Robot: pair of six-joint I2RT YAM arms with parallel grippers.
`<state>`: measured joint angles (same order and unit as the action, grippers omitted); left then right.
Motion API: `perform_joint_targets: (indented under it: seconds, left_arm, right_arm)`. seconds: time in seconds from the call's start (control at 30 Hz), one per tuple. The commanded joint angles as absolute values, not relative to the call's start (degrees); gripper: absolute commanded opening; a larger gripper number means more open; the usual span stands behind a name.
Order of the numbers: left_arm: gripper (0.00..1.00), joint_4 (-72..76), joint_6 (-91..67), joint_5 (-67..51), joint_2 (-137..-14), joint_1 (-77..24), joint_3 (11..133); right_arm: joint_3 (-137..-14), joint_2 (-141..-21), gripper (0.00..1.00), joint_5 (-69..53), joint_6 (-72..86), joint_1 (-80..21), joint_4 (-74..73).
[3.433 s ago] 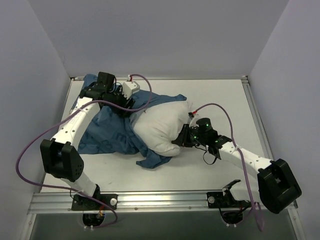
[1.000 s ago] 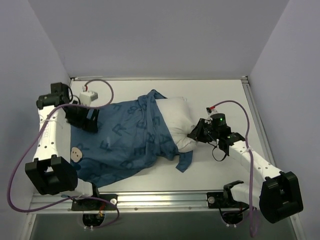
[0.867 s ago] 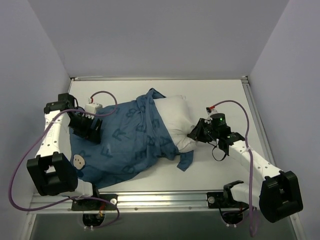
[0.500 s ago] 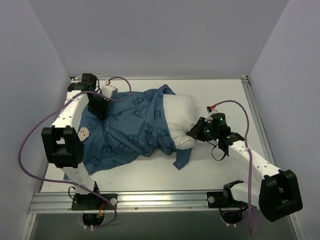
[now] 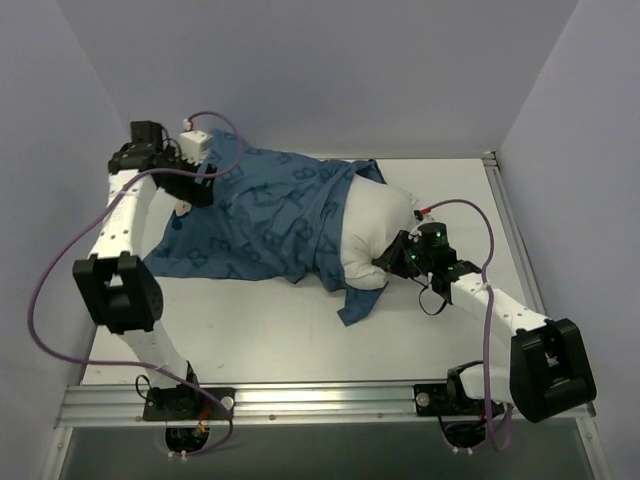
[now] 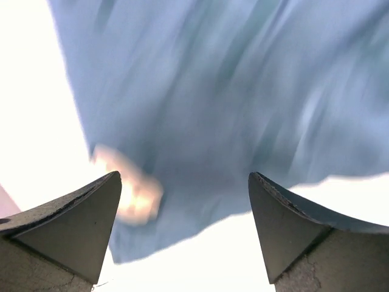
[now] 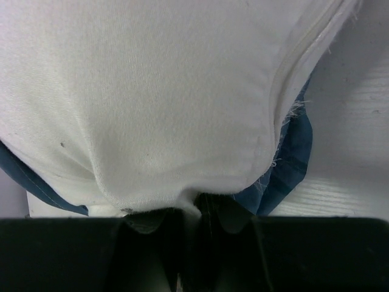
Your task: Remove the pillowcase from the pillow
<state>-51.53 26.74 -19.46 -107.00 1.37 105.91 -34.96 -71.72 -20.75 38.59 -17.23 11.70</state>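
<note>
The dark blue printed pillowcase (image 5: 260, 215) lies spread from the back left corner to the white pillow (image 5: 378, 225), still covering the pillow's left part. My left gripper (image 5: 195, 182) hovers over the case's far left end. In the left wrist view its fingers stand wide apart (image 6: 183, 182) with nothing between them, and the blurred blue cloth (image 6: 213, 91) lies beyond. My right gripper (image 5: 388, 264) is shut on the pillow's near right edge. In the right wrist view (image 7: 194, 210) it pinches the white fabric (image 7: 152, 79), with a blue cloth edge (image 7: 292, 152) underneath.
The white table (image 5: 460, 190) is walled at the back and both sides. A metal rail (image 5: 330, 400) with the arm bases runs along the near edge. Purple cables loop from both arms. A loose flap of the case (image 5: 358, 300) lies in front of the pillow.
My left gripper has swung to the back left corner, and the pillowcase has shifted backward with it. The right gripper has kept its hold on the pillow.
</note>
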Motion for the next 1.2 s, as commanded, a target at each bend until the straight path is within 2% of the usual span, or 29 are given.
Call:
perform_joint_targets:
  seconds: [0.0,0.17,0.3,0.63,0.83,0.87,0.93,0.97,1.0,1.03,1.17]
  left_arm:
    - [0.94,-55.2,31.54,-25.94,-95.82,10.52,99.87]
    - [0.94,-47.84,36.3,-9.35,-88.34,9.93,77.58]
    - [0.94,-32.92,35.68,-7.74,-86.31,9.76,66.74]
    - [0.94,-22.95,34.63,3.32,-99.82,9.05,64.78]
    - [0.94,-19.95,33.49,1.51,-105.29,8.88,62.93]
    - [0.97,-20.39,33.31,0.19,-105.29,8.88,62.41]
    - [0.85,-19.42,33.74,0.96,-104.42,9.31,61.18]
    - [0.66,-19.86,33.84,0.36,-103.89,9.84,60.91]
    - [0.42,-19.95,33.58,0.0,-102.67,10.54,60.82]
    - [0.03,-19.69,33.14,0.0,-101.96,11.24,60.47]
    - [0.02,-17.5,32.17,2.45,-99.15,12.48,58.36]
  right_arm:
    - [-37.62,-72.16,0.0,-21.09,38.41,-17.14,14.24]
    - [-37.18,-72.33,0.0,-21.45,37.44,-16.7,14.59]
    - [-37.35,-72.42,0.0,-21.8,36.92,-15.91,14.33]
    - [-40.17,-71.1,0.0,-24.08,32.61,-8.62,10.02]
    - [-40.08,-72.07,0.0,-25.31,32.43,-7.82,10.37]
    - [-40.17,-71.98,0.0,-25.23,32.43,-7.39,10.11]
    - [-40.34,-71.63,0.0,-25.05,32.17,-6.86,9.76]
    - [-40.52,-71.37,0.0,-24.96,32.17,-6.07,9.49]
    - [-40.87,-71.28,0.0,-24.96,32.08,-5.63,9.58]
    - [-41.04,-71.11,0.0,-25.05,32.25,-5.02,9.58]
    - [-42.54,-70.58,0.0,-25.23,32.69,-2.03,9.76]
